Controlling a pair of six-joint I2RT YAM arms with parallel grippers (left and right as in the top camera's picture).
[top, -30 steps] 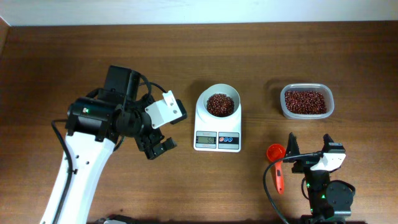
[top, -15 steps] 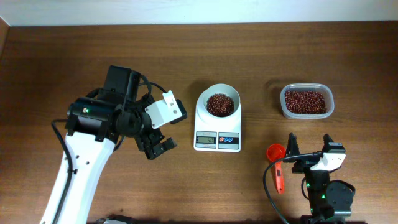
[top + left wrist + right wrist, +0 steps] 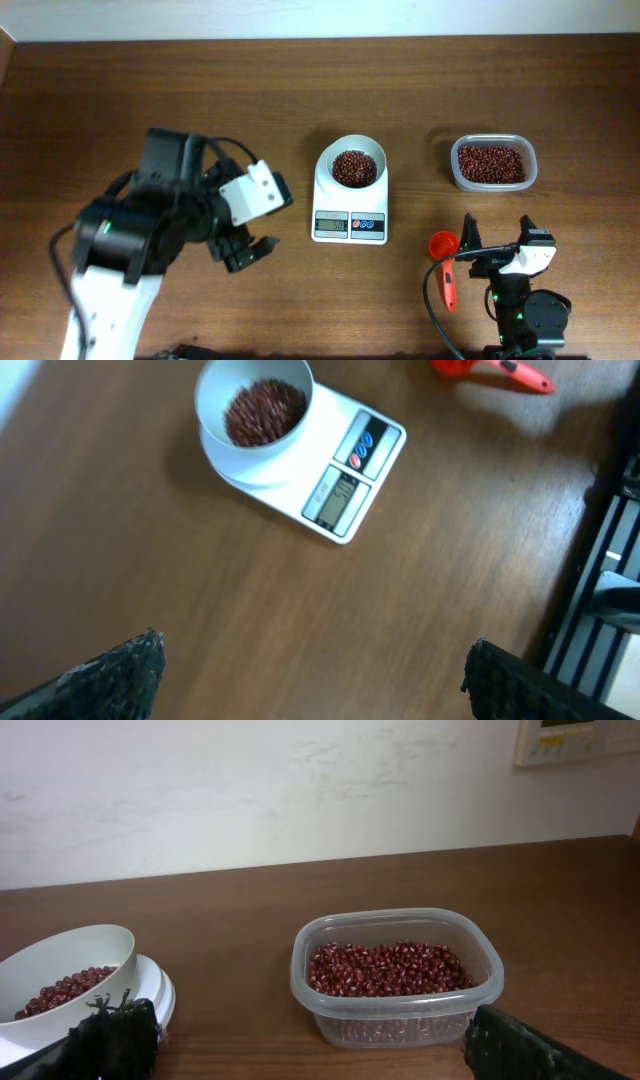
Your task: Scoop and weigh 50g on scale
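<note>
Scale [image 3: 350, 205] lies lengthwise — bowl [image 3: 350, 141] far, display [image 3: 331, 226] near.

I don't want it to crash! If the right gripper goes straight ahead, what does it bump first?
Probably the clear container of beans: it sits straight ahead of the open right gripper, in line with its fingers. How far off is hard to judge.

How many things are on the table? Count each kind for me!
Scale: 1
White bowl with beans: 1
Clear tub of beans: 1
Red scoop: 1
Total: 4
</note>
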